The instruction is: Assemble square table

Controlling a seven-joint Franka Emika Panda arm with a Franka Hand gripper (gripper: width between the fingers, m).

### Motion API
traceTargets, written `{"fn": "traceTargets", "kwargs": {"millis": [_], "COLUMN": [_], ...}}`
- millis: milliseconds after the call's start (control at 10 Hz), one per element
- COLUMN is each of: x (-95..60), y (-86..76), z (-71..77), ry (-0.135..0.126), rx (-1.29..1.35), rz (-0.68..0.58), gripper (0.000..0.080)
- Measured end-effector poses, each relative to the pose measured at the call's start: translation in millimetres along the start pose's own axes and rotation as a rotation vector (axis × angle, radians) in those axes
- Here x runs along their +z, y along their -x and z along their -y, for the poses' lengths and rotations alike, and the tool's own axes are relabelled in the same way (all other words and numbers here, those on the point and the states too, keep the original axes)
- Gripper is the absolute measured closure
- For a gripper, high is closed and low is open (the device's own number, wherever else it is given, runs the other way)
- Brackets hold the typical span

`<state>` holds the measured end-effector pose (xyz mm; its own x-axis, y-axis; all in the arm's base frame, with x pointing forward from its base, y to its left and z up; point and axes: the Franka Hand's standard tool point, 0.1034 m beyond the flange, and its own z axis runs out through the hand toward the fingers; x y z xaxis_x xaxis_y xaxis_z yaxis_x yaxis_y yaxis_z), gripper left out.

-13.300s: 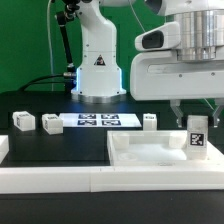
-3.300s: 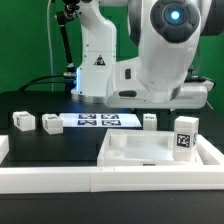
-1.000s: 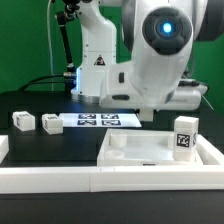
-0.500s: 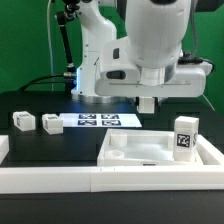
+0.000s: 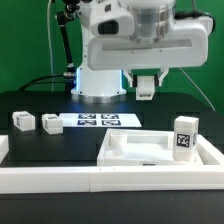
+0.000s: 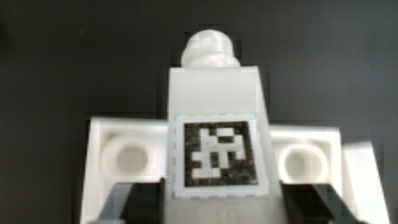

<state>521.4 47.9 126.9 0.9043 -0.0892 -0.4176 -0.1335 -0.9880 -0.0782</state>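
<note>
My gripper (image 5: 147,92) hangs above the table behind the square table slab (image 5: 140,152), shut on a small white tagged leg (image 5: 147,86). In the wrist view the leg (image 6: 217,110) sits between my dark fingers (image 6: 134,202), tag facing the camera, with the slab (image 6: 107,128) and two of its round holes below. Another tagged leg (image 5: 183,137) stands upright on the slab's corner at the exterior view's right. Two more legs (image 5: 22,121) (image 5: 50,124) lie on the black table at the left.
The marker board (image 5: 100,121) lies flat in front of the robot base (image 5: 98,75). A long low white barrier rail (image 5: 60,180) runs along the front edge, against the slab.
The gripper came down behind the slab, closed on the leg that lay next to the marker board, and has lifted it off the table. That spot is now bare.
</note>
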Motion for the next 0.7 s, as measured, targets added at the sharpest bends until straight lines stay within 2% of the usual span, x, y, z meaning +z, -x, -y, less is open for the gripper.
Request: {"fn": "traceTargets", "kwargs": {"millis": [100, 200, 400, 500, 700], "x": [-8.1, -11.2, -12.7, -16.3, -35.9], "y": [-4.0, -13.4, -16.8, -20.6, -36.9], "z": [1.9, 3.4, 3.4, 1.0, 0.2], "ry": [-0.003, -0.005, -0.007, -0.005, -0.004], "rx": [0.003, 0.0, -0.006, -0.021, -0.035], "rz": [-0.033, -0.128, -0.323, -0.378, -0.526], "gripper": [0.0509, 0.0509, 0.0509, 0.0509, 0.0509]}}
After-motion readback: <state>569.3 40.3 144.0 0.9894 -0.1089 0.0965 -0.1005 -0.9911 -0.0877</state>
